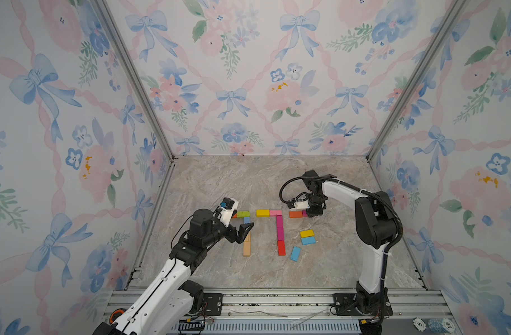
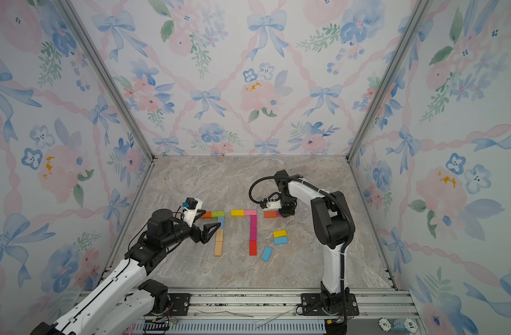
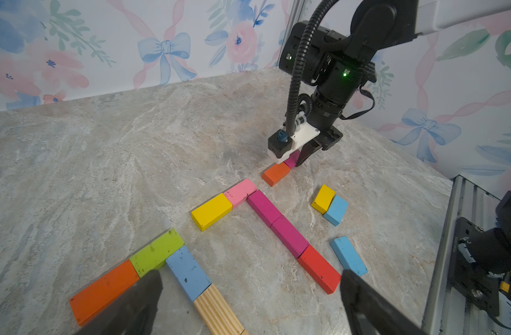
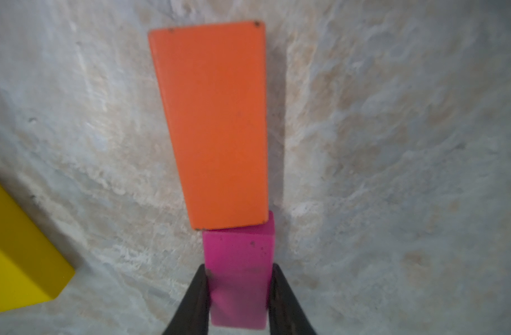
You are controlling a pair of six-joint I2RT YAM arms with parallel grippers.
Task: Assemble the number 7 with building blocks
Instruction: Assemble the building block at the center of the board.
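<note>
Right gripper (image 4: 239, 269) pinches the magenta block (image 4: 238, 246) by its long sides, its end butted against the orange block (image 4: 216, 124).
In a top view the pair lies at 3 o'clock from the pink block (image 1: 275, 212). The left gripper (image 3: 249, 278) hangs spread wide and empty. The blocks are flat, square-edged rectangles, smooth-painted, on a slick marbled table (image 1: 219, 179), so they likely slide easily. A crooked release or a dragging finger could skew the magenta block, already set slightly off-line, or shove the orange one.
</note>
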